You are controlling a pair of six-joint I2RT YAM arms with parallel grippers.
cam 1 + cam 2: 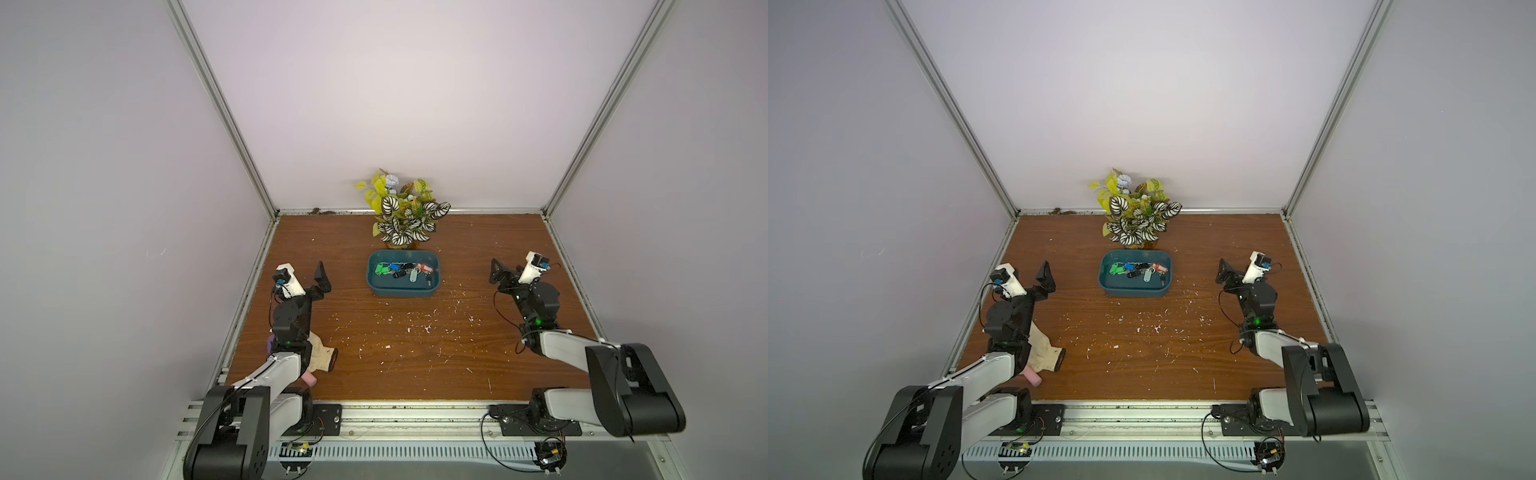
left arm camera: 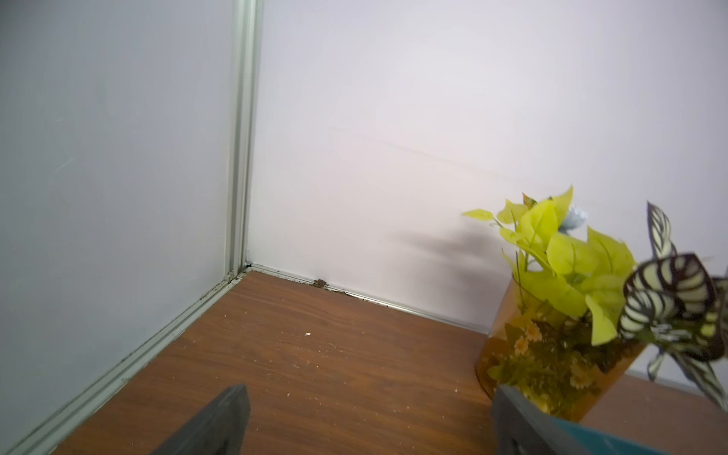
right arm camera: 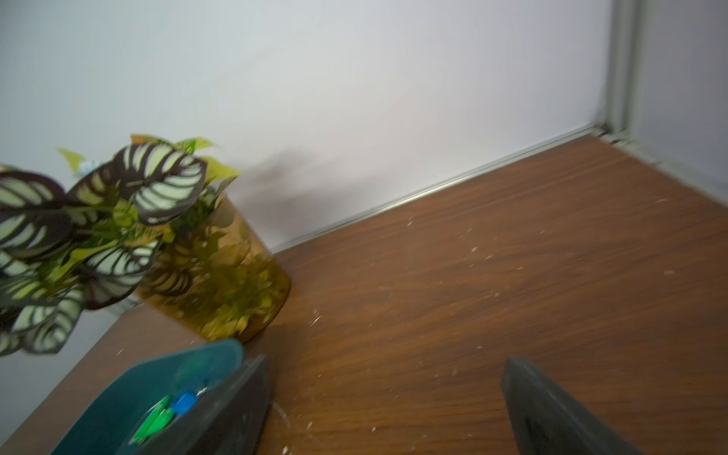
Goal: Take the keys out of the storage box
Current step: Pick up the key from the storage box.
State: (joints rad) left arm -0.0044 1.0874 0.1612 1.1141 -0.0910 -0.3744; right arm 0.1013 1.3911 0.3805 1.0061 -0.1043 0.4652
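**Left pincer** (image 1: 322, 276): released. My two fingers stand wide apart with nothing between them; the left wrist view shows only bare table (image 2: 315, 354) in the gap. This pincer hangs over the table's left side, well apart from the box (image 1: 401, 292).

**Right pincer** (image 1: 496, 271): released. The fingers are spread and hold nothing. It hangs over the table's right side, also well apart from the box.

**Box:** it sits mid-table toward the back wall, between my two pincers. It is directly in front of the plant (image 1: 405, 216), whose amber pot (image 3: 236, 275) stands just beside the rear rim. I cannot tell whether pot and box touch.

**Keys** (image 1: 403, 271): all lie inside the box, bunched in a loose row across its rear half.
- The tags run green at my left end, then blue, black and pale grey, with orange-red at my right end.
- The bunch overlaps too much to count.
- The right wrist view is blurred, but it shows green and blue tags in the box corner past one finger.

**Table surface:** white flecks (image 1: 415, 328) are scattered in front of the box. A pale cloth (image 1: 322, 357) lies under my left arm.
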